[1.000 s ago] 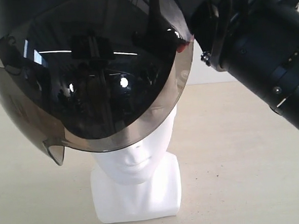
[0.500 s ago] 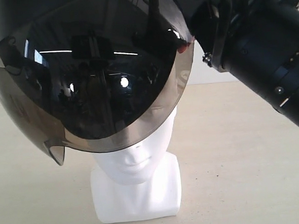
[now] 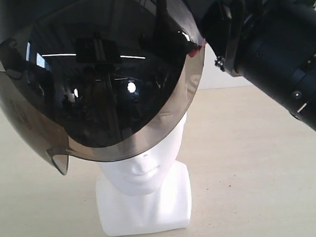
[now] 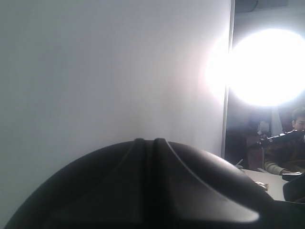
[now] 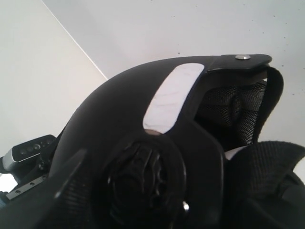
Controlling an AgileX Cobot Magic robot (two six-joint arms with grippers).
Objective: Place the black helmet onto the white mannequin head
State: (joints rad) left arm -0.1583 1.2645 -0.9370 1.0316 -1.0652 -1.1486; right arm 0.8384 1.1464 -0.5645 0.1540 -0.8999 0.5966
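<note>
The black helmet (image 3: 97,95) hangs tilted over the white mannequin head (image 3: 145,167). Its smoky visor covers the head's top and eyes, leaving the nose, mouth and blocky neck base showing. My right gripper (image 3: 199,41) meets the helmet's side at the visor's upper corner, with its fingers hidden behind the shell. In the right wrist view the helmet (image 5: 119,109) fills the picture, with its pivot knob (image 5: 145,179) and padded lining (image 5: 228,109) up close. In the left wrist view only the helmet's ridged dome (image 4: 152,191) shows, and no fingers of the left gripper.
The mannequin head stands on a pale beige table (image 3: 258,171). The thick black right arm (image 3: 283,62) slants in from the upper right. A white wall and a bright lamp (image 4: 267,67) lie behind the helmet.
</note>
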